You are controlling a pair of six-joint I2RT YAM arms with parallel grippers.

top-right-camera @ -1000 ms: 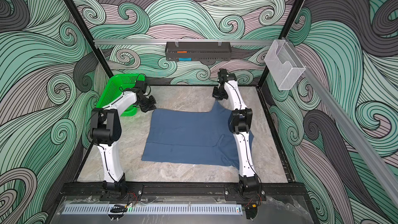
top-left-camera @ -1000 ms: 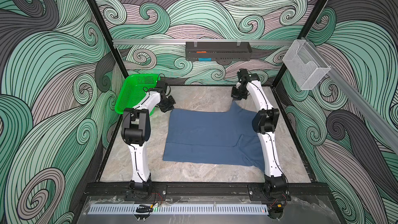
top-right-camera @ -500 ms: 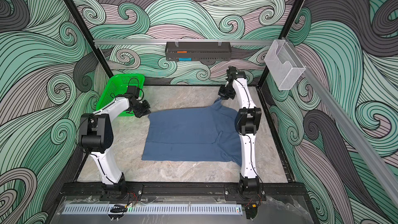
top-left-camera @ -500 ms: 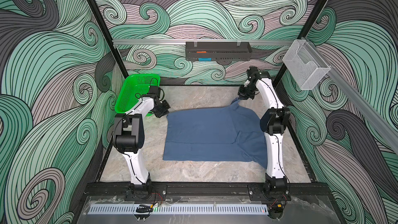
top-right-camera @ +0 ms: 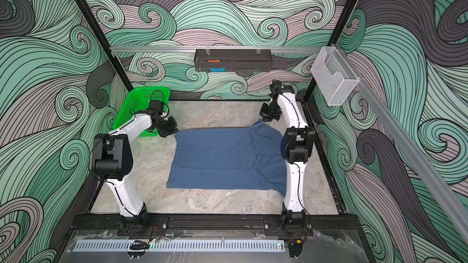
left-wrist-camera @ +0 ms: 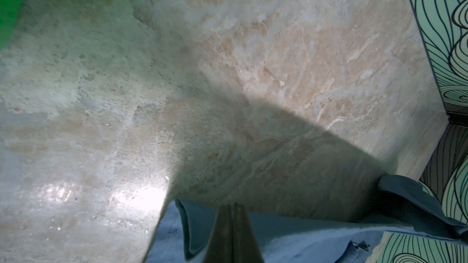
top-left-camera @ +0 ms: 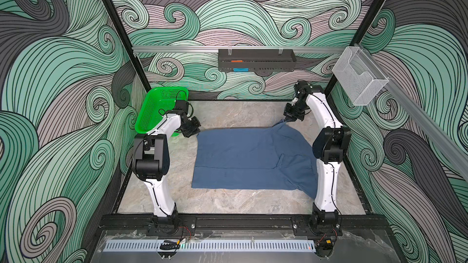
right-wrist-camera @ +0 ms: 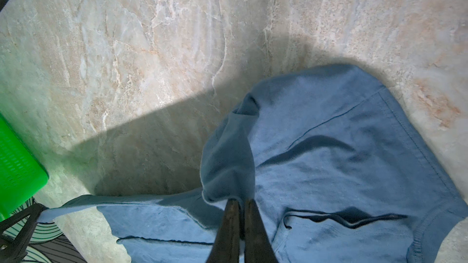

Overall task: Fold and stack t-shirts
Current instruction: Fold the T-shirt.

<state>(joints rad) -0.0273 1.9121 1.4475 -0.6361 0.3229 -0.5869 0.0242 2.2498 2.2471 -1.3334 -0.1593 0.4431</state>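
Roughly, from left to right: at the upper left of the frame a green basket (top-left-camera: pixel 157 107) leans at the edge of the marble table (top-left-camera: pixel 228 203). Just beside it, the left gripper (top-left-camera: pixel 195 132) is clamped on the far left corner of the slate-blue t-shirt (top-left-camera: pixel 248 158). The shirt lies mostly flat across the centre. At the upper right, the right gripper (top-left-camera: pixel 285 121) pinches the opposite far corner, raised into a peak. The step appears to be spreading the shirt before folding. Next, both corners likely need lowering evenly and releasing.
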